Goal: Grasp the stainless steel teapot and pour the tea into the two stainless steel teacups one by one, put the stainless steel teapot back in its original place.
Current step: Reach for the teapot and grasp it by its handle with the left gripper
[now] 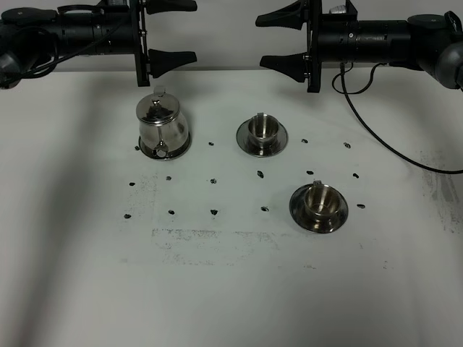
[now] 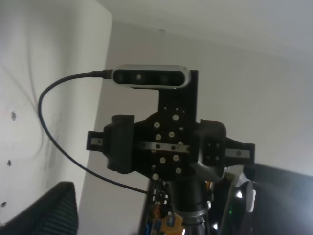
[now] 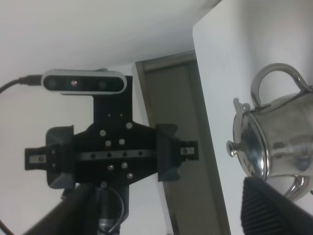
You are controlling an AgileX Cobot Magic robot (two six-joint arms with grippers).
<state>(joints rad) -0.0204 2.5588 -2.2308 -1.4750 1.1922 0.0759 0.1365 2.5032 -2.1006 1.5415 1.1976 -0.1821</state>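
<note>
Pouring looked unstarted: the stainless steel teapot (image 1: 163,123) stood on its round disc (image 1: 183,150) on the counter (image 1: 231,289), with no tea visible in either teacup (image 1: 262,129) (image 1: 319,201). The left gripper (image 1: 173,30) and right gripper (image 1: 281,39) hovered behind, jaws apart and empty.

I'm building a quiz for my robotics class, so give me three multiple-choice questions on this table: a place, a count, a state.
1. Where does the stainless steel teapot stand? A: on a round disc, left of both cups. B: between the cups. C: on a cup's saucer.
2. How many steel teacups are out? A: one. B: two. C: three.
3. The left gripper is: A: shut on the teapot. B: open, empty. C: shut on a cup.
Key: 1A, its rim shows under the pot; 2B, each on its own saucer; 3B, jaws wide apart, touching nothing.
</note>
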